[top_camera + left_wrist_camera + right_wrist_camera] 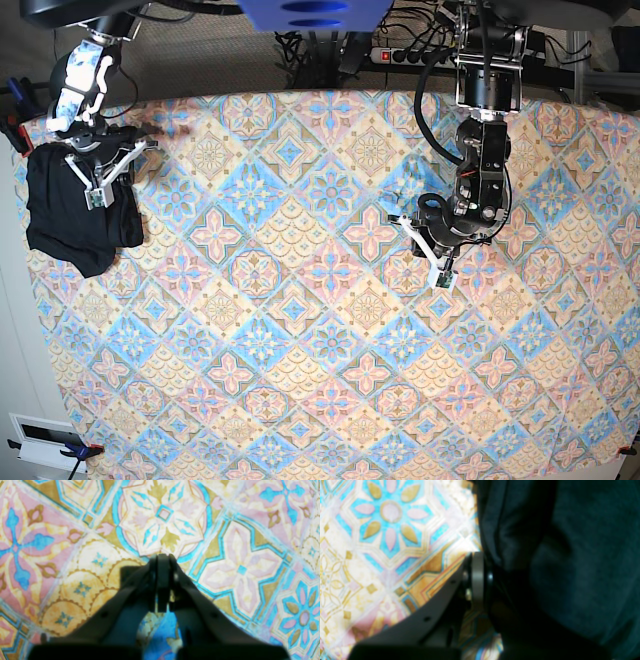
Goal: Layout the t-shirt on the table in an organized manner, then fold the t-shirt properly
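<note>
**T-shirt folded at the table's far-left edge**

The black t-shirt (75, 215) lay folded there on the table (320, 400). The right gripper (92, 190) was closed above its edge. The left gripper (440, 272) hovered mid-table, closed and empty.

Even, bright light fills the base view, with soft shadows. Both wrist views are blurred; the t-shirt (570, 555) reads as near-featureless dark, and pale glare washes the table (460, 525).
</note>
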`<state>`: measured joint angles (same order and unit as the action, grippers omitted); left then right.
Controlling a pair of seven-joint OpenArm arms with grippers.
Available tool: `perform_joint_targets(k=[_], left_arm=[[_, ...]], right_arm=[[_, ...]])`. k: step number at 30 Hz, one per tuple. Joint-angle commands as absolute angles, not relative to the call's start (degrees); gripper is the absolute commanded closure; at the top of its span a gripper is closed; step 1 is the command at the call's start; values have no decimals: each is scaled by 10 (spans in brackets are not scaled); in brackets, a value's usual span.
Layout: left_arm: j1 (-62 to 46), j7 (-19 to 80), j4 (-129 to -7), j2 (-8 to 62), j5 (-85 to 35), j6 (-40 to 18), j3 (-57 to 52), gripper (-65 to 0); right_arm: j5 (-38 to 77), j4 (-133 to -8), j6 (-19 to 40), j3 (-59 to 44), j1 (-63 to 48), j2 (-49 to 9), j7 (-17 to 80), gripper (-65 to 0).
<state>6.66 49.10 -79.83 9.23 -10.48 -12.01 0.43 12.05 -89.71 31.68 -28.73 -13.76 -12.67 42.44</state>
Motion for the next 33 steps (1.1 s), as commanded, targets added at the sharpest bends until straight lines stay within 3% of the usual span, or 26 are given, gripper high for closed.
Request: perform_joint_targets(k=[1,12,22,27,33], left_arm=[[74,495,-806,95,-103,-120,3,0],[68,496,-829,93,-105,-120,4,0],[-22,545,-1133,64,-103,-120,8,0],[-101,633,-1177,47,-102,-116,70,0],[-230,623,-1185,58,-99,-115,163,0]], right_arm=[[119,-907,319,-291,-138,-136,423,0],[119,-1019,319,-291,-196,-136,423,0],[122,-1103,319,-356,-322,-136,422,0],[122,-1101,319,-372,-401,-136,422,0],[122,-1075,319,-371,-480,-136,422,0]])
